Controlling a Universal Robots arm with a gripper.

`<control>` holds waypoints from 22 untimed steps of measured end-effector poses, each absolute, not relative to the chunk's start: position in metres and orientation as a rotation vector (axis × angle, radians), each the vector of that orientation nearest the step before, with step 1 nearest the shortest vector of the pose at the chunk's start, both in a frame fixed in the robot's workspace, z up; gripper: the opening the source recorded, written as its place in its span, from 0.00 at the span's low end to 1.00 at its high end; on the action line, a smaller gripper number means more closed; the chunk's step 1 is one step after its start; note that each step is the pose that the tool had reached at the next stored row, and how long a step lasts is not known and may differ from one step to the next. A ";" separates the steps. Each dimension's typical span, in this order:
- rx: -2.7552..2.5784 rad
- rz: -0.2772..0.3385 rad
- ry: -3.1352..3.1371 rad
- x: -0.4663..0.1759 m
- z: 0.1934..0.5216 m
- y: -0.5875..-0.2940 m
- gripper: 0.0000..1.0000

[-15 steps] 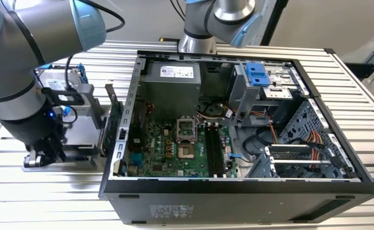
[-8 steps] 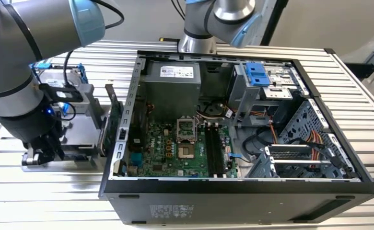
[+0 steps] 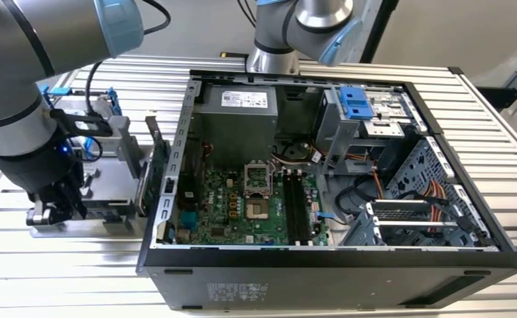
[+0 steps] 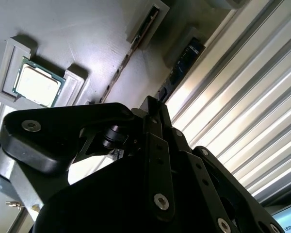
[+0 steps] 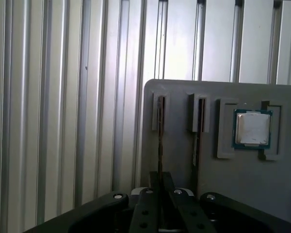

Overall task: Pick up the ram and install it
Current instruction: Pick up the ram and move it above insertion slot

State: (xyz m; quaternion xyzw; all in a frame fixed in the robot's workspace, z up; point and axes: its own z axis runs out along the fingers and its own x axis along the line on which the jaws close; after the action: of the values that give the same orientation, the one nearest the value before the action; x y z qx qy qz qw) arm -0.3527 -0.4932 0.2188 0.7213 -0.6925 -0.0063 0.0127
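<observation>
On the gray tray point(image 5: 184, 160), exterior view's left of the open PC case point(image 3: 329, 265), the ram point(image 5: 160, 131) sits on its thin edge in the slot nearest the tray's rim. So you're basically looking at a dark sliver, with its long axis running along the slot, parallel to the table's aluminium slats point(image 5: 63, 97). One end reaches right into the gripper point(image 5: 160, 187). The jaws are pinched down narrow with the stick's edge sandwiched between them, so I'd call that a grip.

Just beside it, in the next slot over, a second thin stick point(image 5: 200, 126) stands the same way. Past that there's a CPU point(image 5: 252, 128) lying flat in its pocket.

In the exterior view the arm point(image 3: 20, 132) hangs over the tray. A green expansion card point(image 3: 157, 175) stands upright between the tray and the case wall. The motherboard's long black slots point(image 3: 295, 205) lie inside the case, well apart from the ram.

Writing-wise, there's a white label point(image 3: 243, 99) on the power supply, but I can't make out its print.
</observation>
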 end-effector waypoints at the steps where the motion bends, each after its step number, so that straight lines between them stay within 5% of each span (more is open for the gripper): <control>1: 2.248 -0.020 -2.158 -0.353 0.220 -0.493 0.00; 22: 2.248 -0.020 -2.158 -0.353 0.236 -0.493 0.00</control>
State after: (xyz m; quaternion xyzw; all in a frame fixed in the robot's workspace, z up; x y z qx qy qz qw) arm -0.3527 -0.4932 0.2363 0.7213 -0.6925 -0.0063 0.0127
